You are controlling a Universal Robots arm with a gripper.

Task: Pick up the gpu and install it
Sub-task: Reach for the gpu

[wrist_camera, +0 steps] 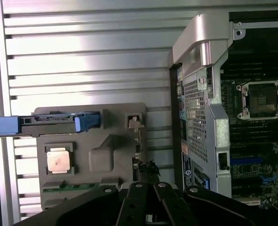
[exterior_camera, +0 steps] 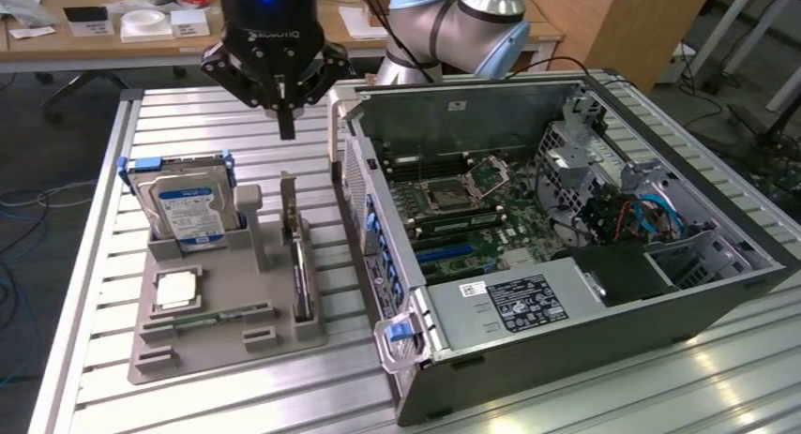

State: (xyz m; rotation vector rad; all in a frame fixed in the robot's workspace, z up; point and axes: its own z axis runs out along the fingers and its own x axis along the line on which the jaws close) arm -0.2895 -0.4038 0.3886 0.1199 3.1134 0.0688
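The gpu (exterior_camera: pixel 298 261) stands on its long edge in a slot of the grey holder tray (exterior_camera: pixel 281 336), its silvery bracket end towards the back. In the wrist view the gpu (wrist_camera: pixel 139 150) shows edge-on, with the bracket at the end away from me. My gripper (exterior_camera: pixel 287 127) hangs above the tray, higher than the card and apart from it. Its fingers are shut together with nothing between them. The gripper (wrist_camera: pixel 148 200) sits over the near end of the card in the wrist view.
A hard drive (exterior_camera: pixel 188 207) with blue rails, a CPU (exterior_camera: pixel 175 290) and a RAM stick (exterior_camera: pixel 216 316) share the tray. The open computer case (exterior_camera: pixel 588 293) lies at the exterior view's right, with its motherboard (exterior_camera: pixel 470 209) exposed. The table edge (exterior_camera: pixel 88 265) runs along the left.
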